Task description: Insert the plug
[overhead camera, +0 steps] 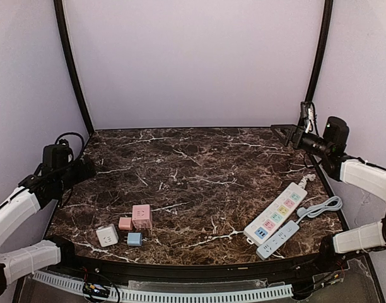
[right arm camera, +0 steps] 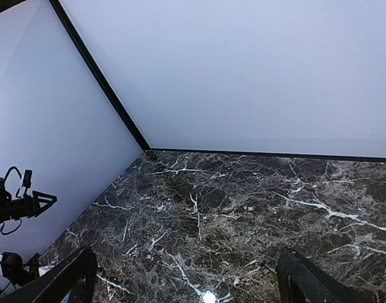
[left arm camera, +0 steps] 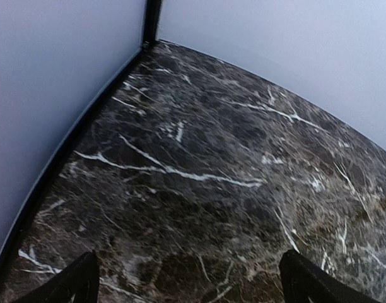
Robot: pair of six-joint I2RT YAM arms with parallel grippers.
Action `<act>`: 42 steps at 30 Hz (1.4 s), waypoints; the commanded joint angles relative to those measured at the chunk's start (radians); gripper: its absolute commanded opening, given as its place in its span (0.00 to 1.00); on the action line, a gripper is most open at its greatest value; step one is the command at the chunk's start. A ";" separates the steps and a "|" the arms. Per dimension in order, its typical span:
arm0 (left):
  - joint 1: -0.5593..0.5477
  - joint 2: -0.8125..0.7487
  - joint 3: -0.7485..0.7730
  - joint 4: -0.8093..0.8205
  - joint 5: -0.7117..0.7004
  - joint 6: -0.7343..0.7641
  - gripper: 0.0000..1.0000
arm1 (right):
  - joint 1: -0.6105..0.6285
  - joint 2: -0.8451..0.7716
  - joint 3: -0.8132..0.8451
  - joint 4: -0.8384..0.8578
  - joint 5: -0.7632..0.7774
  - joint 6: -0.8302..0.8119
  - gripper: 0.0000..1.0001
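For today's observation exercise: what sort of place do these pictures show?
Likely a robot test booth: plain pale walls enclose a dark marble-patterned tabletop, with a white robot arm at each side.

left gripper (left arm camera: 190,265), right gripper (right arm camera: 187,262), jaws wide

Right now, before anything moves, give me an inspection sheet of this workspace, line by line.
Surface: dark veined marble table.
Job's things: four plug cubes near left: white cube, small pink cube, large pink cube, blue cube. Near right: white power strip with coloured sockets, grey power strip beside it.
Clutter: nothing seen.
End effectors: left end effector open, empty; right end effector open, empty.
Cables: grey cord looped by the strips.
Surroundings: pale walls, black frame posts.
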 commanded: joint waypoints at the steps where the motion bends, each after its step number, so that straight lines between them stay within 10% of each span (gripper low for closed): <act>1: -0.160 -0.026 -0.021 -0.063 0.062 -0.026 1.00 | 0.001 -0.036 0.019 -0.108 0.069 0.020 0.99; 16: -0.470 0.091 0.160 -0.297 -0.109 -0.135 1.00 | 0.185 -0.221 0.082 -0.580 0.554 0.064 0.99; 42: -0.808 0.359 0.136 -0.314 -0.005 -0.389 0.96 | 0.382 -0.465 0.012 -0.846 0.687 0.160 0.99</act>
